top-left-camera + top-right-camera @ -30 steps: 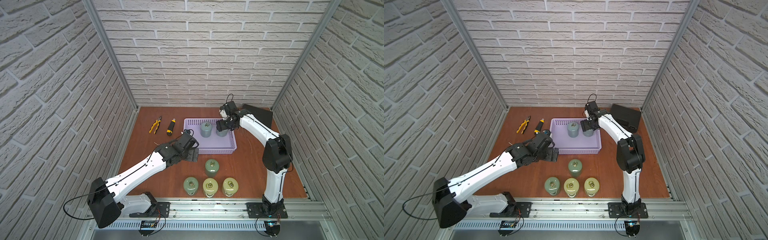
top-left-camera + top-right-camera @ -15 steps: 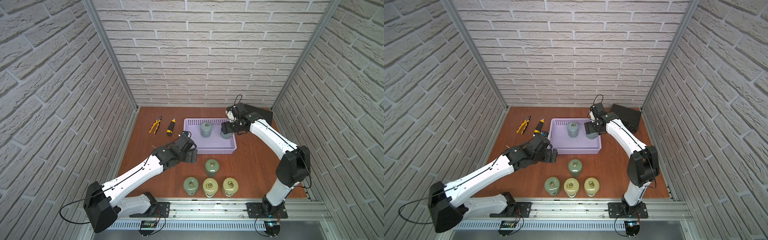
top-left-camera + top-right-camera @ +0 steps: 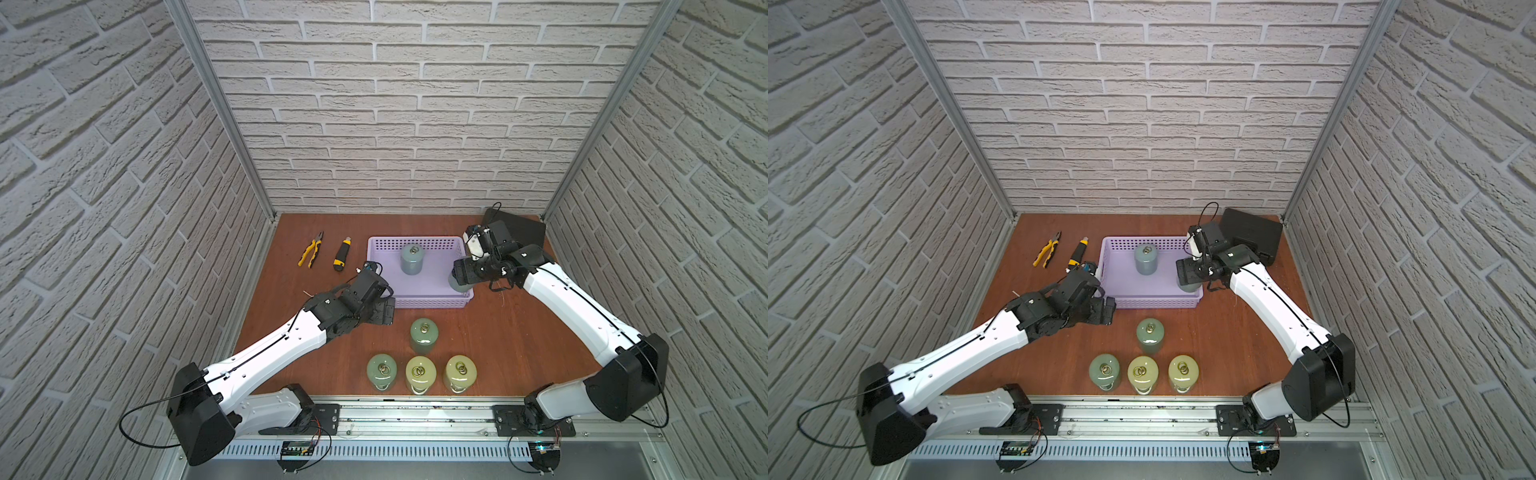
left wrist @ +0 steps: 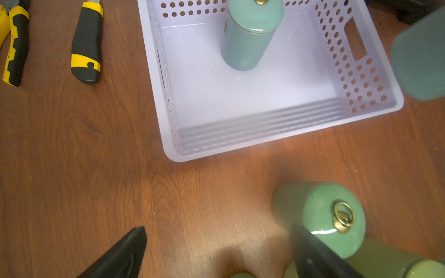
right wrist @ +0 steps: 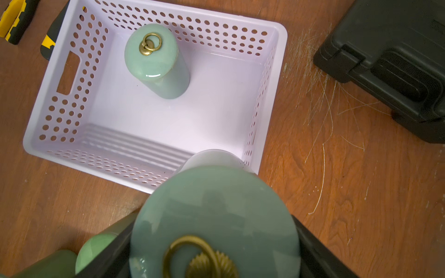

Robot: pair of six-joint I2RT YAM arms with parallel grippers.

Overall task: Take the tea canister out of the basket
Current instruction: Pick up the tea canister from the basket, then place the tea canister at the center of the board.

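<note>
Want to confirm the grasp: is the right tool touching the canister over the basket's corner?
Touching. In the right wrist view the right tool has black fingers pressed against both sides of the canister.

Six canisters in all. One basket canister (image 3: pixel 411 259) stands in the single basket (image 3: pixel 428 302). One held canister (image 3: pixel 457 286) sits in the right end effector (image 3: pixel 462 272). Four stand on the tabletop (image 3: pixel 519 332): a dark green canister (image 3: pixel 424 336), a pale green canister (image 3: pixel 381 371), a yellowish canister (image 3: pixel 420 374) and a second yellowish canister (image 3: pixel 460 372). Two end effectors, counting the left end effector (image 3: pixel 386 311). One pliers (image 3: pixel 311 254), one knife (image 3: pixel 342 259), one case (image 3: pixel 523 228).
</note>
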